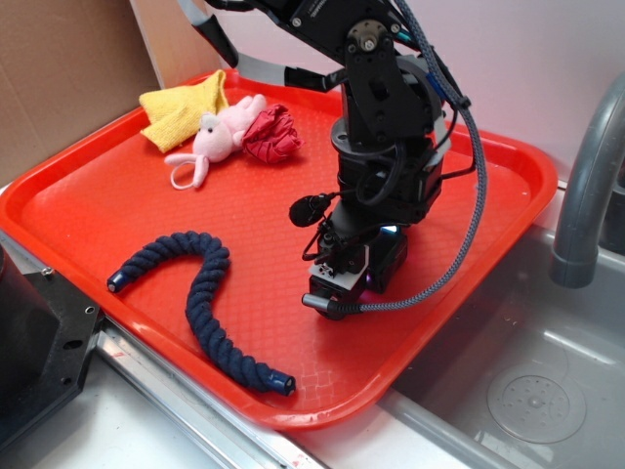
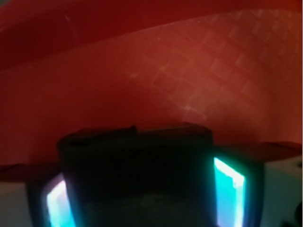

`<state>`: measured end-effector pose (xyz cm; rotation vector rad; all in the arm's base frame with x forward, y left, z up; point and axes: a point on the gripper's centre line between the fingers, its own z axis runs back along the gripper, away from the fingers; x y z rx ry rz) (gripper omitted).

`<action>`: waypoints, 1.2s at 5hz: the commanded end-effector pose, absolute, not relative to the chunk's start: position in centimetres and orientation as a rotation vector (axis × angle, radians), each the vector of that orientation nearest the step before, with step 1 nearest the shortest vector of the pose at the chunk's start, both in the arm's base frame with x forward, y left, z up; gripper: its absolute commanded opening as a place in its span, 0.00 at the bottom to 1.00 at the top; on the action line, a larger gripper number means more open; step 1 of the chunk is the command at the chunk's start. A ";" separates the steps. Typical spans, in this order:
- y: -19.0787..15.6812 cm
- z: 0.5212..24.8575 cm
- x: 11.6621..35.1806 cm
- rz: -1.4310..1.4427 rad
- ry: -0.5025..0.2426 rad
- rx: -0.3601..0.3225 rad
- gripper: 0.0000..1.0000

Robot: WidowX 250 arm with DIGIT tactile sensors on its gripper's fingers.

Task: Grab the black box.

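Black box [image 2: 135, 177] is seen at the bottom centre of the wrist view, clasped between the two glowing fingers [image 2: 229, 191] of the claw [image 1: 354, 277], right of centre on the red tray [image 1: 78, 205]. Lower left, a navy braided rope [image 1: 200, 303] is laid. At upper left, a pink plush rabbit [image 1: 217, 137], a red cloth [image 1: 271, 135] and a yellow cloth [image 1: 181, 109] are grouped.

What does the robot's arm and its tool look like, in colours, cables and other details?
The arm is built of black blocky segments, with a round silver hub near its top. A braided grey and black cable loops from the upper arm down to the wrist. The tool is black with a pale camera block in front. In the wrist view its fingers glow cyan.
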<state>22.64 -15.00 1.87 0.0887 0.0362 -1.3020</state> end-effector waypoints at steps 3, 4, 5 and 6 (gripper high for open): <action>-8.0 18.9 20.3 -0.358 0.013 0.103 0.00; -4.9 22.5 18.1 -0.107 -0.063 0.031 0.00; -3.1 23.8 16.6 -0.012 -0.105 0.013 0.00; -3.4 23.7 16.9 -0.111 -0.096 0.019 0.00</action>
